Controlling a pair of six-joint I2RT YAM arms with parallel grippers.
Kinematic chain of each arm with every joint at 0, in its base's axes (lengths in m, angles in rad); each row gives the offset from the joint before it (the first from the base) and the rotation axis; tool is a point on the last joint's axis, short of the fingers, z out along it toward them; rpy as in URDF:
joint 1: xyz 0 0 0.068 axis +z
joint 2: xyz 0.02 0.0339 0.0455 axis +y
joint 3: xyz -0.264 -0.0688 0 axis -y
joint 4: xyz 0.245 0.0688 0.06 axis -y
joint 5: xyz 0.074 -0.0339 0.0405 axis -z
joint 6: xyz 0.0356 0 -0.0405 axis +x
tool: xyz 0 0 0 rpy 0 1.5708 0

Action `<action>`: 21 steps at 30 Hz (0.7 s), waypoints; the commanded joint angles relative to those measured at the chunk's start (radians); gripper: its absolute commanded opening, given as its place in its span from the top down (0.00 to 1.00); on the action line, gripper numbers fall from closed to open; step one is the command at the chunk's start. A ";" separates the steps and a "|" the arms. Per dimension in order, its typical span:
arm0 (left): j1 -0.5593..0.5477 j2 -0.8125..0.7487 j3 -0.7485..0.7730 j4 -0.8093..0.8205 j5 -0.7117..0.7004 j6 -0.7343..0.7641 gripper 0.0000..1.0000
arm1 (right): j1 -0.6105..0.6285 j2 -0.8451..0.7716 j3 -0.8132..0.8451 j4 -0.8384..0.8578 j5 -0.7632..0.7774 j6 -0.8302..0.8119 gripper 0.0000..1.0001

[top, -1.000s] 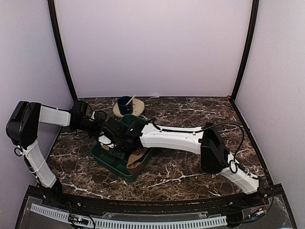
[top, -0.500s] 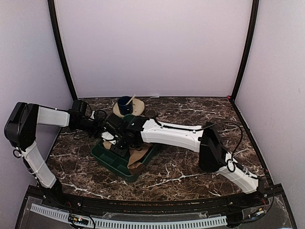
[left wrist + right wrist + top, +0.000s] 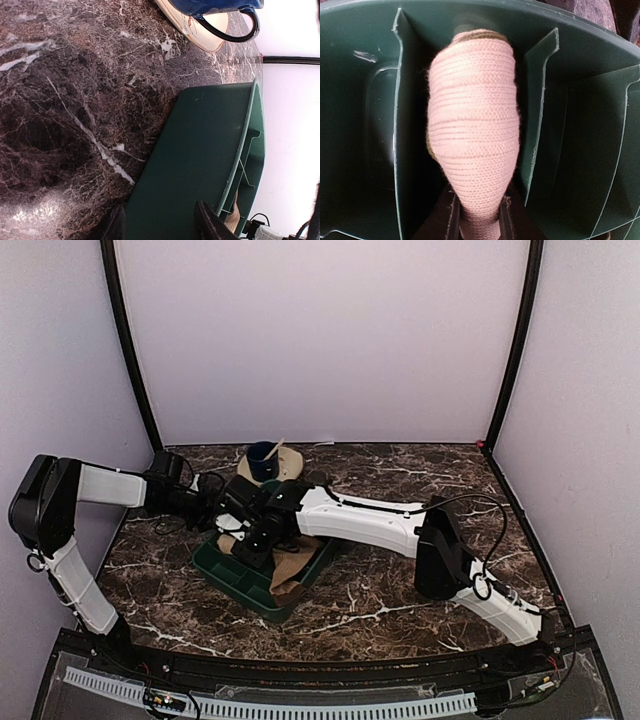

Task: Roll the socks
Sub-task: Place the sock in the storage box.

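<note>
A pale pink sock rolled into a fat bundle (image 3: 472, 115) stands in a middle compartment of the green tray (image 3: 360, 60), between two dividers. My right gripper (image 3: 477, 216) is shut on the roll's narrow near end; an olive edge shows at its far end. From above, the right gripper (image 3: 247, 536) is over the tray (image 3: 225, 578), and a second sock (image 3: 292, 566) lies flat and droops over the tray's near-right rim. My left gripper (image 3: 162, 227) is open beside the tray's outer wall (image 3: 200, 150), holding nothing. A sliver of tan sock (image 3: 231, 218) shows inside the tray.
A blue cup (image 3: 262, 457) on a beige saucer (image 3: 288, 468) stands just behind the tray, also in the left wrist view as cup (image 3: 215, 5) and saucer (image 3: 197, 34). Dark marble tabletop (image 3: 420, 470) spreads around; white walls enclose it.
My right gripper has shifted a little toward the back of the tray with the rolled sock in it. The left arm has edged slightly back; both openings look the same.
</note>
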 commanded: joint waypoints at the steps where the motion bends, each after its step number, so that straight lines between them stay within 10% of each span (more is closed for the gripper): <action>1: -0.017 -0.047 -0.015 -0.003 0.028 0.001 0.51 | -0.014 0.024 0.014 -0.032 0.001 0.032 0.90; 10: -0.019 -0.040 -0.011 -0.007 0.029 0.002 0.51 | -0.015 -0.006 -0.013 -0.017 -0.002 0.034 0.57; 21: -0.019 -0.031 -0.004 -0.016 0.028 0.005 0.51 | -0.018 -0.048 -0.047 0.001 0.021 0.024 0.50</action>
